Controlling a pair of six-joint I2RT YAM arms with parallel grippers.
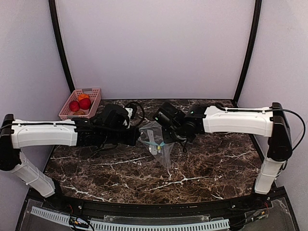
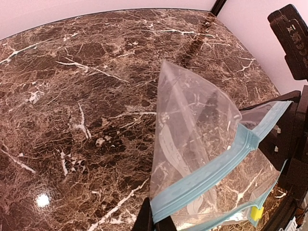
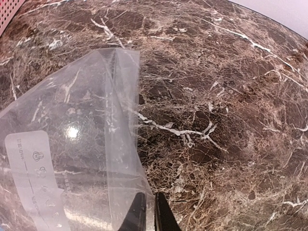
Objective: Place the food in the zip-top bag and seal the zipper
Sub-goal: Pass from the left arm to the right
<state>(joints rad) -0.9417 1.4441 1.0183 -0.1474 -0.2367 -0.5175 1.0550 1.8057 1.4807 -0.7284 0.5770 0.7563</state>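
While the left claw (image 2: 155, 222) is pinched tight on the zipper (image 2: 207, 175), near one end of the teal strip, the right claw (image 3: 150, 211) has its fingers narrowed onto the clear film of the zip-top bag (image 1: 161, 144) on the opposite side of the mouth. Between the two, the bag hangs over the middle of the tabletop (image 1: 207, 168). Its body droops toward the near edge in a crumpled cone, and a white label (image 3: 33, 168) shows through the plastic. I cannot tell whether its lower corner touches the stone.

The bag looks very light, limp and slick. It will probably fold, twist or slide out of a loose pinch, and its mouth will not stay open unaided. The thicker zipper band is the firmer place to hold, one claw near each end, and pulling the ends gently apart should open it.

The food (image 1: 80, 104) lies well apart in the pink basket (image 1: 95, 91) at the far left corner of the tabletop. The pieces are small, round and likely to roll, so each probably needs a centred grip across its widest part.
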